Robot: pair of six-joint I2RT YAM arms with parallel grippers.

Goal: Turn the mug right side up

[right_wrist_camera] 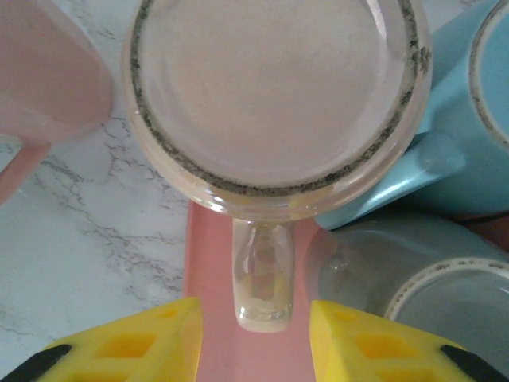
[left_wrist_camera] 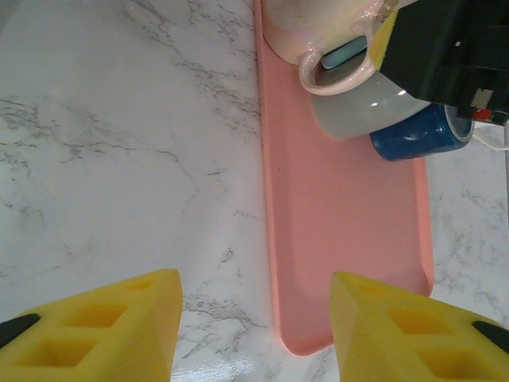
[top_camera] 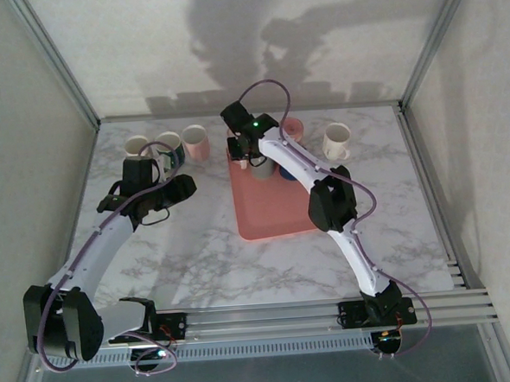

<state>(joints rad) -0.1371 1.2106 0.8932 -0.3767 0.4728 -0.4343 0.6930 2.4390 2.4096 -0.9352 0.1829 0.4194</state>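
The white tubular left arm (top_camera: 95,246) and right arm (top_camera: 292,158) have bulky black joint housings (top_camera: 329,205) and looping purple cables (top_camera: 270,84). A small green light (top_camera: 257,122) glows on the right wrist. The left hand (left_wrist_camera: 254,338) and right hand (right_wrist_camera: 254,346) bear blocky yellow fingers (left_wrist_camera: 95,330) with square recesses and black parts at the outer sides.

I count one pink tray (top_camera: 270,218) with several mugs on it, among them a cream mug (right_wrist_camera: 270,87), a grey mug (right_wrist_camera: 429,310), a light-blue mug and a blue mug (right_wrist_camera: 469,179). Off the tray, at eleven o'clock on the table (top_camera: 199,264), I count three more: a white mug (top_camera: 137,146), a dark mug (top_camera: 174,148) and a pink mug (top_camera: 196,142). One lone white mug (top_camera: 337,139) stands at one o'clock
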